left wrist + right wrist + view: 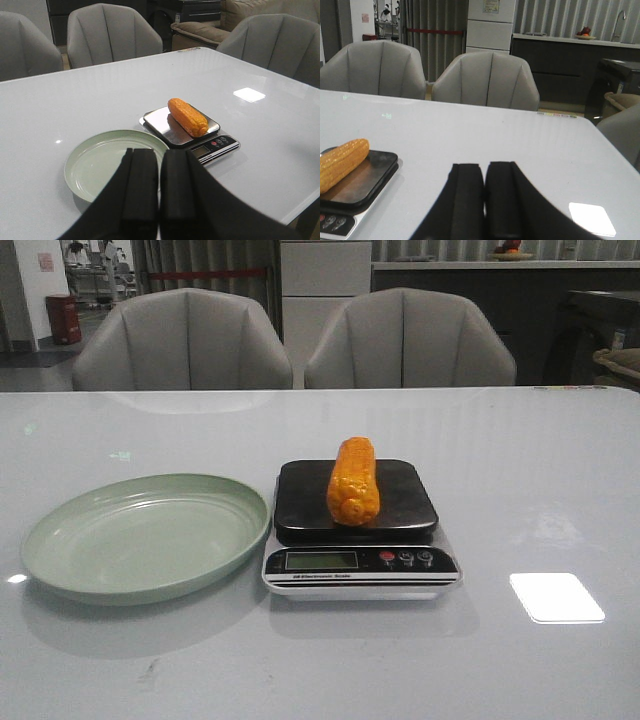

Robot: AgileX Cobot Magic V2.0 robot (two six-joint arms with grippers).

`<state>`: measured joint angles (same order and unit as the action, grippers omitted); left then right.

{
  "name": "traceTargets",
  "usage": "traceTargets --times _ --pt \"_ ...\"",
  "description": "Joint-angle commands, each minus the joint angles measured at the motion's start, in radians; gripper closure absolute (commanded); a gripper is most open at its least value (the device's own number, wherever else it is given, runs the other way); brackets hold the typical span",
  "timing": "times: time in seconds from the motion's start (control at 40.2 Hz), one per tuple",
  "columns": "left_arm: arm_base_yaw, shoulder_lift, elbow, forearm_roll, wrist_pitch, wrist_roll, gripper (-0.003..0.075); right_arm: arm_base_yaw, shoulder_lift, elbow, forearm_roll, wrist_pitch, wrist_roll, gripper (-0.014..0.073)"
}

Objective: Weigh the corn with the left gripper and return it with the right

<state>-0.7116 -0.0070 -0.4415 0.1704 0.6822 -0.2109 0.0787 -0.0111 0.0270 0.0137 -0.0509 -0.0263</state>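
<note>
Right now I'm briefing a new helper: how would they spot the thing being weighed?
On the glossy white table, find the small digital kitchen scale just right of the empty pale green round plate. Lying on its black platform is the short orange-yellow corn cob, the only bumpy, brightly coloured item there.

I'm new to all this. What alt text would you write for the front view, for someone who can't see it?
An orange-yellow corn cob lies lengthwise on the black platform of a small kitchen scale at the middle of a glossy white table. An empty pale green plate sits just left of the scale; two grey chairs stand behind, and no robot arms show.
</note>
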Motion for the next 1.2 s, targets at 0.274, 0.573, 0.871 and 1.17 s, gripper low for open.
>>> traceTargets --times 0.274,0.573,0.871,1.17 --pt "0.001 -0.005 -0.009 0.015 -0.083 -0.001 0.0599 -0.001 0.121 -0.153 -0.008 -0.040 0.036 0.0431" --pt "0.001 -0.005 0.002 0.017 -0.102 -0.001 0.0599 -0.001 0.309 -0.282 -0.004 0.069 0.037 0.0431" --pt "0.001 -0.005 0.002 0.017 -0.102 -0.001 0.0599 0.001 0.317 -0.282 0.084 0.074 0.041 0.0424" --pt "0.001 -0.005 0.002 0.017 -0.102 -0.001 0.0599 0.107 0.453 -0.391 0.095 0.235 0.037 0.0206"
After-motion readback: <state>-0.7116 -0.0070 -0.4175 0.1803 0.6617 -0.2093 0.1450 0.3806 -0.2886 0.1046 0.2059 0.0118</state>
